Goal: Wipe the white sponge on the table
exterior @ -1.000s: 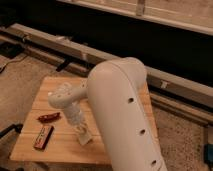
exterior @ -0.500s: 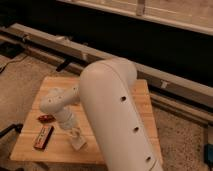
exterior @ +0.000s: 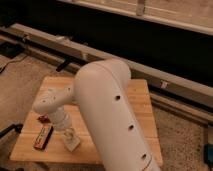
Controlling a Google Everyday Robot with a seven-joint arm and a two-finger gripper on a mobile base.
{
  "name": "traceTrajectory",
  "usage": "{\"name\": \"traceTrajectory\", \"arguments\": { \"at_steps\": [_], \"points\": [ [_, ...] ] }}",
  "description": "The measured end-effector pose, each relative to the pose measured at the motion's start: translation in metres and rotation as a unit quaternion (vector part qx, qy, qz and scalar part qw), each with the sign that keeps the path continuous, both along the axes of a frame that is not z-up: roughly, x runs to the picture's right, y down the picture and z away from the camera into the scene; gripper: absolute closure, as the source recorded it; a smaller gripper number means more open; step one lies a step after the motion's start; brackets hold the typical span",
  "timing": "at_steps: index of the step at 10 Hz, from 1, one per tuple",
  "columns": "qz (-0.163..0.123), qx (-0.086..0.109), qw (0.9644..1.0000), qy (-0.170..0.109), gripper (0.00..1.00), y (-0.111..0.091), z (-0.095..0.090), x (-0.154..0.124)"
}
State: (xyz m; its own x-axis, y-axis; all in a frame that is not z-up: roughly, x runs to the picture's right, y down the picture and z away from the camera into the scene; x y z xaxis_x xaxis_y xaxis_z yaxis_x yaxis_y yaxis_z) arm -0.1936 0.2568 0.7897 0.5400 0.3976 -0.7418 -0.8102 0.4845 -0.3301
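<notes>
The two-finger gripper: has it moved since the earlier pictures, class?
Yes. The gripper, shut on the pale white sponge, has slid left along the tan wooden table, towards the dark rectangular bar.

Robot arm: one, white, bulky; large rounded upper segment fills the near centre, with small dark holes along its side. Forearm: reaches left to a rounded joint, then angles down and nearward. Gripper: at the forearm's low end, near left, pointing downward, fingers closed on the sponge.
</notes>
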Motion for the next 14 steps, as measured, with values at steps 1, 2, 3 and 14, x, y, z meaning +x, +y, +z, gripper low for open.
{"name": "traceTrajectory", "arguments": {
  "at_steps": [1,2,3,14],
  "points": [
    [0.007,0.000,1.0000,-0.003,0.89,-0.003,0.003,-0.006],
    [0.016,0.002,0.9998,-0.007,0.89,-0.008,0.008,-0.015],
    [0.025,0.004,0.9996,-0.009,0.89,-0.013,0.011,-0.020],
    [0.125,0.060,0.9856,0.097,0.89,-0.078,0.048,0.019]
  ]
}}
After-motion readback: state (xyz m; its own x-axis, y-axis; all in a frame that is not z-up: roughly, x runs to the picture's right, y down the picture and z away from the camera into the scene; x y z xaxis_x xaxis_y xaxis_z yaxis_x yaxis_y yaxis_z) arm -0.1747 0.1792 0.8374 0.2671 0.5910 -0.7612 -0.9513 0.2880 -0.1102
